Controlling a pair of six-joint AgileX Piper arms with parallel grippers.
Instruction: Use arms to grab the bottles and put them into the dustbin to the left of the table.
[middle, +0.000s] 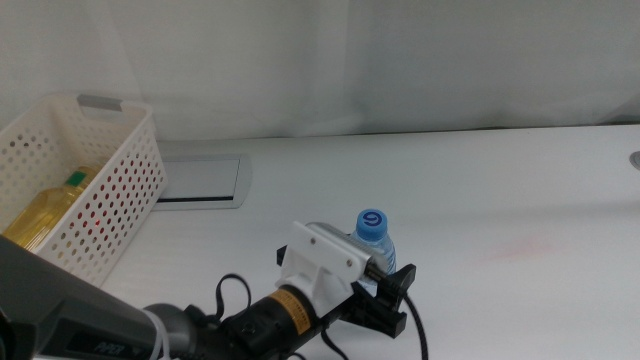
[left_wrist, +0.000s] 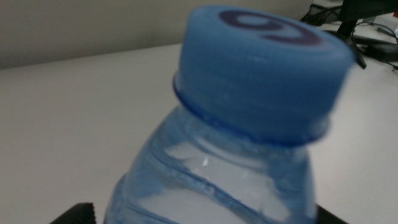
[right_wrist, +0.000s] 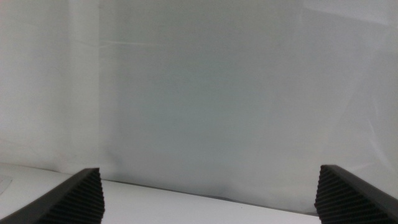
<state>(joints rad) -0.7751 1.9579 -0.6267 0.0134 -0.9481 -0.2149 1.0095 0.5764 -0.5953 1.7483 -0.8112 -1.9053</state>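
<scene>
Blue-capped and clear, the small water bottle (middle: 374, 243) is standing upright on the white desk (middle: 500, 190), near the front edge and a little right of centre, and your left end effector (middle: 385, 292) is sitting around its lower body. From the middle view its dark jaws are flanking the bottle, and in the left wrist view the bottle (left_wrist: 236, 130) is filling almost the whole frame with only the jaw tips peeking in at either side; whether the jaws are already pressing the plastic or merely bracketing it, you cannot tell from these pictures. So you are working the grasp step on this bottle. The white perforated dustbin (middle: 110, 180) is waiting at the far left of the desk, well apart from the bottle, and the yellow-liquid bottle (middle: 50, 212) is already lying inside it. Your right end effector (right_wrist: 208, 193) is idling out of the middle view, its jaws spread wide and facing a pale backdrop with nothing between them. For the next move, you are probably needing a confirmed squeeze, then a lift high enough to clear the dustbin's rim before swinging left.
</scene>
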